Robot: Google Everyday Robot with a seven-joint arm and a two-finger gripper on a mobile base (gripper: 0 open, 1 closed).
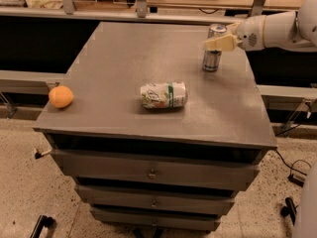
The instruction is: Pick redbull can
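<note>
The redbull can point(213, 58), slim and silver with blue panels, stands upright near the far right edge of the grey cabinet top point(124, 58). My gripper point(216, 39) reaches in from the right at the can's upper half. One pale finger point(220, 43) crosses in front of the can and the other shows behind it at its top right. The jaws are open around the can, which rests on the surface.
A wider white can with a green band point(163, 95) lies on its side at the middle of the top. An orange point(61, 96) sits at the front left corner. Drawers are below. The right edge lies just beyond the redbull can.
</note>
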